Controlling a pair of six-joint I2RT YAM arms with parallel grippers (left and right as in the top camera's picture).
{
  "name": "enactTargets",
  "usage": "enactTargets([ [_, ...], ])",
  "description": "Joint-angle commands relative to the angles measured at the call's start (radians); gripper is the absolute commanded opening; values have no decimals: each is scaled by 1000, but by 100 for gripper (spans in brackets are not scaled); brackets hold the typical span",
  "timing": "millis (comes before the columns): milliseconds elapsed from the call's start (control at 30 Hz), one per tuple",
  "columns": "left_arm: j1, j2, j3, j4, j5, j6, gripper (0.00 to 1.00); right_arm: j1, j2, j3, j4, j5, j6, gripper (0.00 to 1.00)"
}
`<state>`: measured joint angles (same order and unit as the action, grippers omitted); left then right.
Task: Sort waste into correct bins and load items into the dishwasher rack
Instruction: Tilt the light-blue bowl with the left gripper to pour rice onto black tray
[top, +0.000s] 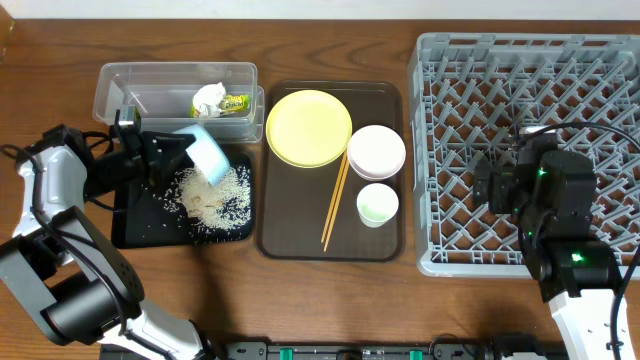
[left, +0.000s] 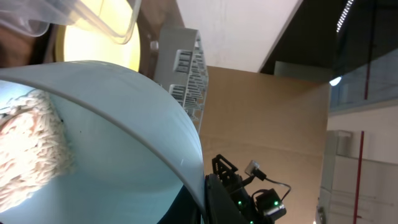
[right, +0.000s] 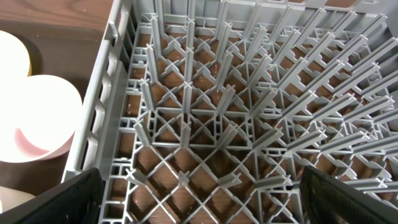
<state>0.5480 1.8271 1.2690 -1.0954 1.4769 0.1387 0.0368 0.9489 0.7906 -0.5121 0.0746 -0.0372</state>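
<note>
Brown serving tray (top: 290, 215) lies on wooden table (top: 330, 40).

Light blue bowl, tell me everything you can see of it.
The light blue bowl is smooth, plain and plastic-looking. The left gripper holds it by the rim, tipped steeply on its side above the black tray. A heap of white rice lies on the tray just below its mouth, and the left wrist view shows more rice against its inner wall.
</note>
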Motion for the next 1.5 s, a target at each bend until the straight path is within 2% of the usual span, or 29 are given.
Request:
enactTargets([
  [0,2,0,-5,-3,64,47,6,10,-2,22,-2,-8,6,99],
  [100,7,0,-5,-2,-17,-13,6,10,-2,22,-5,-8,6,99],
  [200,7,0,-5,8,-295,-69,6,10,-2,22,-5,-8,6,99],
  [300,8,0,-5,8,-389,-73,6,10,-2,22,-5,-8,6,99],
  [367,7,0,-5,8,-315,-42,6,10,-2,22,-5,-8,6,99],
  [467,7,0,-5,-60,-8,215,6,10,-2,22,-5,-8,6,99],
  [533,7,0,-5,-93,74,272,6,10,-2,22,-5,-8,6,99],
  [867,8,-2,-5,-123,93,220,6,10,-2,22,-5,-8,6,99],
  [967,14,0,-5,-113,84,161,6,10,-2,22,-5,-8,6,99],
  [1133,16,-7,-4,-127,93,154,6,10,-2,22,-5,-8,6,99],
  [1267,27,1,-4,-135,70,43,6,10,-2,22,-5,-8,6,99],
  [1367,27,0,-4,-156,95,46,6,10,-2,22,-5,-8,6,99],
  [1467,35,1,-4,-125,5,32,6,10,-2,22,-5,-8,6,99],
])
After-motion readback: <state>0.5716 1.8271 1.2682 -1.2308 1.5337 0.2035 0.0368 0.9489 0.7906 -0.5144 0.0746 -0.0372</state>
